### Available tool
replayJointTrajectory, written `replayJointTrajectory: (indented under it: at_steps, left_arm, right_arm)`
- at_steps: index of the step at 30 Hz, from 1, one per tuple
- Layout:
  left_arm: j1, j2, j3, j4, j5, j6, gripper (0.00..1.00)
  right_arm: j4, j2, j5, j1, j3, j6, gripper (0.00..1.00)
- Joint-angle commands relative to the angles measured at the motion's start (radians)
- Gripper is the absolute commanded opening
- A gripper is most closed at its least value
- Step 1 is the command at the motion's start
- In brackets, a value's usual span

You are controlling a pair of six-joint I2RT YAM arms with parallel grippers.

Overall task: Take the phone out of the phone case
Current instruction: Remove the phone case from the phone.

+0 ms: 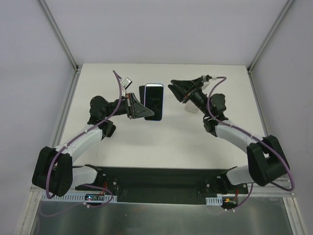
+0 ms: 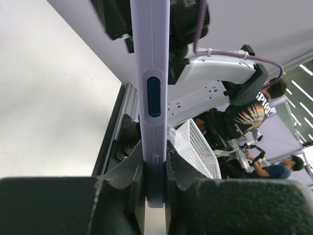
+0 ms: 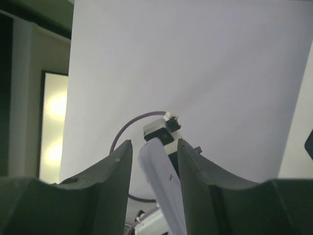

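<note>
The phone (image 1: 154,100) has a dark screen and sits inside a lavender phone case (image 2: 152,73). It is held face up above the middle of the table. My left gripper (image 1: 145,113) is shut on the case's near left edge. In the left wrist view the fingers (image 2: 182,169) clamp the case's side just below its buttons. My right gripper (image 1: 171,88) hovers at the phone's far right corner. Its jaws stand open in the right wrist view, with the case's edge (image 3: 164,186) between the fingers (image 3: 115,186) and a gap on the left.
A small white object (image 1: 190,109) lies on the table under the right arm. White walls close the table's back and sides. The black base plate (image 1: 156,183) runs along the near edge. A white basket (image 2: 195,147) stands beyond the table.
</note>
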Motion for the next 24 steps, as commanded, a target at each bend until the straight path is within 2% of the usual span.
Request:
replayJointTrajectory:
  at_steps: [1,3,4,5,6,8,11,16,21,24]
  left_arm:
    - [0.013,0.02,0.045,0.14,0.039,-0.078,0.0]
    - [0.017,0.032,0.048,0.142,0.041,-0.106,0.0]
    - [0.017,0.041,0.048,0.142,0.039,-0.114,0.0]
    - [0.019,0.048,0.048,0.143,0.036,-0.12,0.0]
    - [0.022,0.054,0.048,0.145,0.029,-0.134,0.0]
    - [0.024,0.066,0.051,0.166,0.018,-0.152,0.0]
    - [0.022,0.098,0.063,0.242,0.016,-0.207,0.0]
    - [0.024,0.137,0.072,0.295,-0.002,-0.27,0.0]
    - [0.022,0.118,0.069,0.252,-0.018,-0.246,0.0]
    - [0.024,0.106,0.065,0.248,-0.018,-0.241,0.0]
  right_arm:
    - [-0.324,-0.2,-0.116,-0.039,0.007,-0.296,0.48]
    - [-0.533,-0.299,-0.138,-0.044,0.044,-0.497,0.51]
    - [-0.737,-0.333,-0.126,-0.039,0.06,-0.567,0.55]
    - [-0.824,-0.396,-0.094,-0.035,0.089,-0.692,0.58]
    - [-0.945,-0.425,-0.083,-0.03,0.094,-0.736,0.61]
    - [-1.009,-0.49,-0.089,-0.03,0.087,-0.798,0.64]
    - [-1.023,-0.531,-0.147,-0.029,0.056,-0.827,0.64]
    - [-0.933,-0.504,-0.23,0.022,0.031,-0.838,0.63]
    - [-0.925,-0.432,-0.193,0.143,0.08,-0.869,0.61]
    - [-0.887,-0.401,-0.157,0.154,0.088,-0.852,0.6]
